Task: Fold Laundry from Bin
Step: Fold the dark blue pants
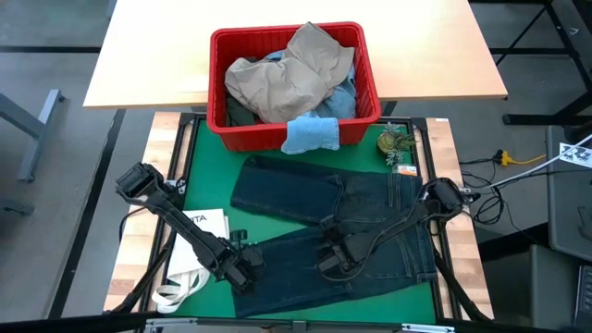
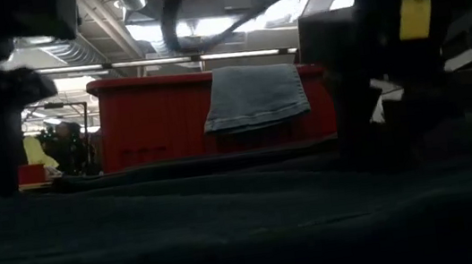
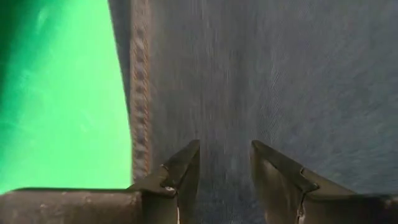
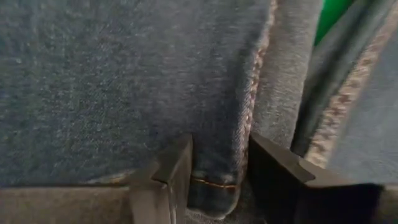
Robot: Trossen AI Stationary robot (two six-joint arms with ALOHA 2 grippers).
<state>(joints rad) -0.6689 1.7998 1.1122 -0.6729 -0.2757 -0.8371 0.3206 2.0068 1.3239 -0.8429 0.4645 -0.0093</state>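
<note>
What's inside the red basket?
The red basket holds a crumpled tan garment on top, light blue denim beside it, and a small light blue cloth draped over the front rim. Whatever lies underneath is covered.

Low view mostly blocked by dark arm housings and denim close to the lens; red bin (image 2: 171,117) cut off behind them; dark navy jeans (image 3: 261,74) overrun both wrist frames beyond the fingers; small greenish object (image 1: 396,143) past the right gripper (image 1: 331,259) too small to identify.
</note>
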